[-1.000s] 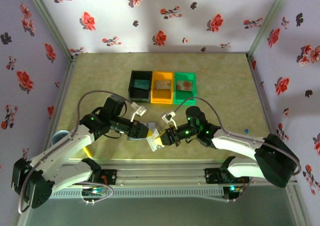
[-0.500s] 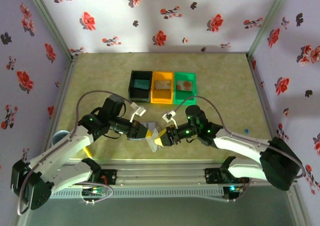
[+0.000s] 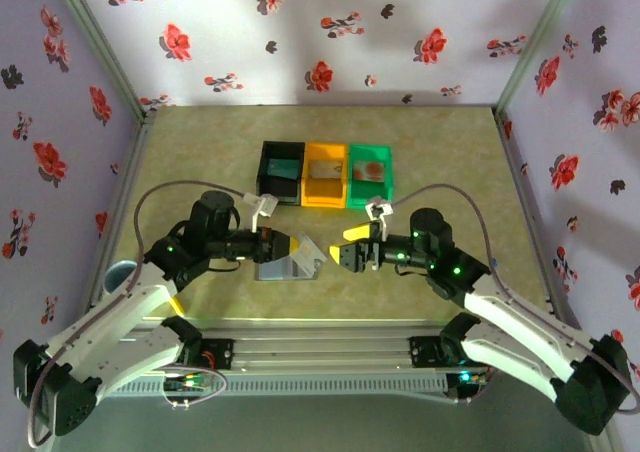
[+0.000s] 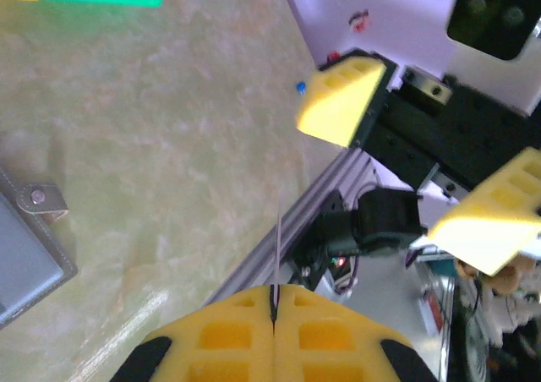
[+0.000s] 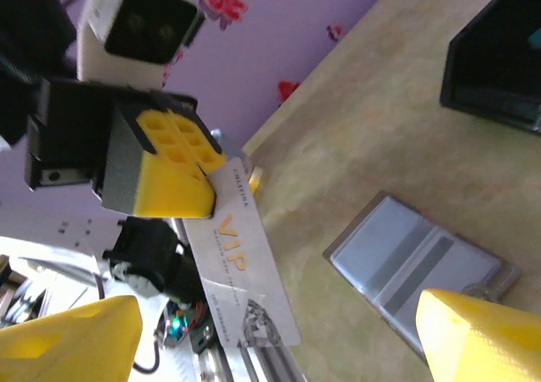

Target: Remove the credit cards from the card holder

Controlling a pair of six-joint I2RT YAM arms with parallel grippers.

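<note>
1. I'm seeing the left tool (image 4: 273, 302) clamped shut on a pale card (image 5: 241, 272). Its yellow pads (image 5: 169, 179) are pinching one short end, and the rest is sticking out free toward the right tool.
2. In the left wrist view the card is showing edge-on, as a thin line coming out from between the closed pads.
3. In the right wrist view the card face is reading "VIP" in gold. The card is hanging in the air, off the table (image 3: 450, 162).
4. The right tool (image 3: 346, 247) is standing wide open and gripping nothing. It's facing the card's free end, near it but not touching.
5. The card holder (image 3: 272, 269) is lying open and flat on the table, just under the left tool, between the two arms. Its grey panels are facing up, with a small tab (image 4: 42, 199) at one edge.
6. I'm not able to tell whether any card is sitting in its pockets.
7. Further back, well apart from the holder, three bins are sitting in a row, touching: black bin (image 3: 281, 172), orange bin (image 3: 324, 175), green bin (image 3: 371, 175). Each is holding something flat; I can't tell what.
</note>
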